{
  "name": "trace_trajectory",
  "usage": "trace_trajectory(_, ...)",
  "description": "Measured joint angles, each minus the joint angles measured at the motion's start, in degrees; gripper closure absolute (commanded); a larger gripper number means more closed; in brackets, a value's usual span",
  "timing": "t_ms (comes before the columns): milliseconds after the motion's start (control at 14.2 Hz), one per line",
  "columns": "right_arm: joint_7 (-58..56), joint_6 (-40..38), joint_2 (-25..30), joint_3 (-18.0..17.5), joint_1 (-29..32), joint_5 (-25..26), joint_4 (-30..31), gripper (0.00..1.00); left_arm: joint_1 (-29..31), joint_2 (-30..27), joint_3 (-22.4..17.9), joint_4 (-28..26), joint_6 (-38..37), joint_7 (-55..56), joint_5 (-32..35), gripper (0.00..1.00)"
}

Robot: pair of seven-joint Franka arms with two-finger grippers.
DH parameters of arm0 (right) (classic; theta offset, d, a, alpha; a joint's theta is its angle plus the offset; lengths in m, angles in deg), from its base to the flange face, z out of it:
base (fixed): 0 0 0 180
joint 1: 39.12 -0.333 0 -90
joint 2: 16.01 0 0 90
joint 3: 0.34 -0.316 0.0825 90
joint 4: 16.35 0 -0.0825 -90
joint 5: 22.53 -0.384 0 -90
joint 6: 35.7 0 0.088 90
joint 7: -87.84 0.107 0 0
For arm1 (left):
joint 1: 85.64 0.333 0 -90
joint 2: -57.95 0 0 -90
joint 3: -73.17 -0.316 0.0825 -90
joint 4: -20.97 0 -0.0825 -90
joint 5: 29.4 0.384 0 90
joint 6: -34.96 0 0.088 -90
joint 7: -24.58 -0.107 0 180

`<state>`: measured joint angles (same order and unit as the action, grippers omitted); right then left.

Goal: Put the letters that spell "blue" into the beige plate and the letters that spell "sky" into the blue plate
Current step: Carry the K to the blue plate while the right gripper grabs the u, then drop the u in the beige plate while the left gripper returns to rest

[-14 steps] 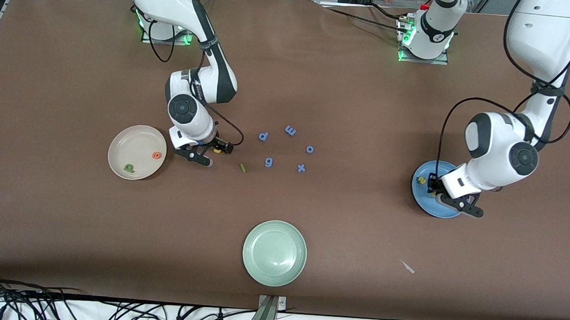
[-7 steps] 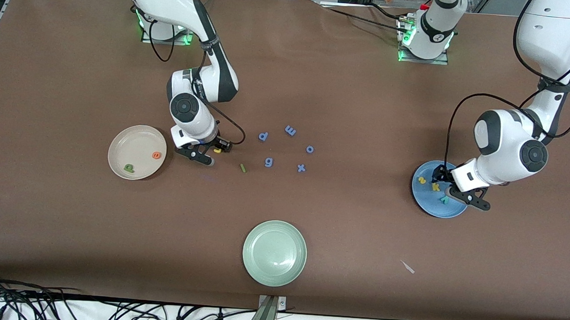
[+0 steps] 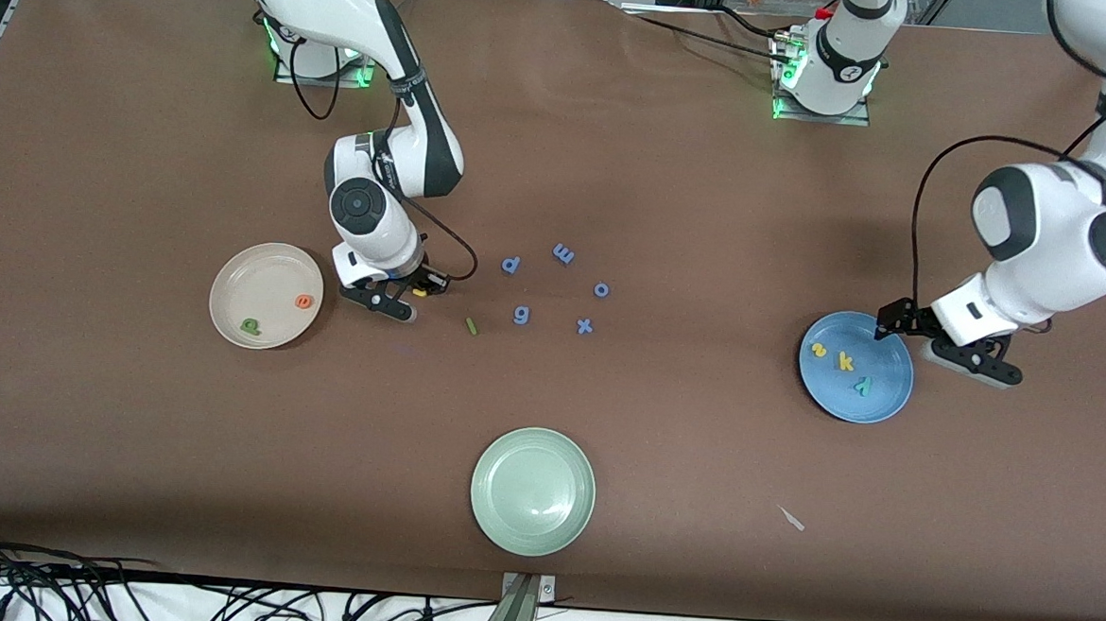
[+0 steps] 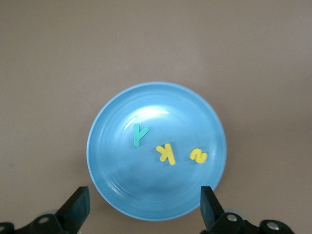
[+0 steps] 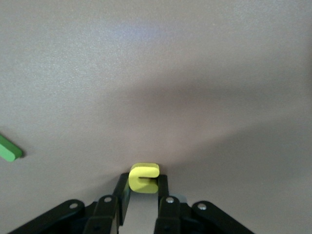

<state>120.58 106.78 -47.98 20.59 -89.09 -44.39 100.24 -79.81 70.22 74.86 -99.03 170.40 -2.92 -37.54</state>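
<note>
The blue plate [image 3: 882,351] holds the yellow "s" [image 3: 819,349], yellow "k" [image 3: 846,362] and teal "y" [image 3: 862,386]. My left gripper [image 3: 938,342] hangs open and empty over that plate's edge toward the left arm's end; in its wrist view the plate [image 4: 107,185] lies below the gripper [image 4: 144,200]. The beige plate [image 3: 262,272] holds the orange "e" [image 3: 303,301] and dark green "b" [image 3: 250,327]. Beside it, low at the table, my right gripper [image 3: 407,295] is shut on the yellow "u" [image 5: 144,177]. The thin green "l" [image 3: 471,325] lies on the table close by.
Periwinkle letters p [image 3: 511,265], m [image 3: 563,252], o [image 3: 600,289], g [image 3: 521,315] and x [image 3: 584,326] lie mid-table. A pale green plate [image 3: 532,491] sits nearer the front camera. A small pale scrap [image 3: 792,519] lies near it.
My left gripper opened, left the teal "y" in the blue plate and pulled up toward the left arm's end. My right gripper closed on the yellow "u".
</note>
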Motion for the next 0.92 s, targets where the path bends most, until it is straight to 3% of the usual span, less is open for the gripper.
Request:
trace_trajectory(211,-0.12,-0.9,-0.07,0.32,0.01,0.0,-0.8,0.77,-0.41,-7.96,2.18,0.53,-8.89,1.44,0.0,0.0)
trace_trajectory(352,-1.7,-5.83,-0.04,2.16,0.0,0.02,-3.04,0.77,-0.44,-12.67,2.51,2.13,-15.57,3.57,1.8,0.0)
trace_trajectory(564,-12.66,-14.05,0.65,7.58,0.1,0.04,-5.22,0.77,-0.44,-16.38,3.34,8.22,-28.4,8.28,4.31,0.0)
trace_trajectory(916,-33.67,-23.44,2.26,18.23,0.35,0.04,-5.05,0.76,-0.4,-17.12,3.62,21.64,-47.32,10.9,8.67,0.0)
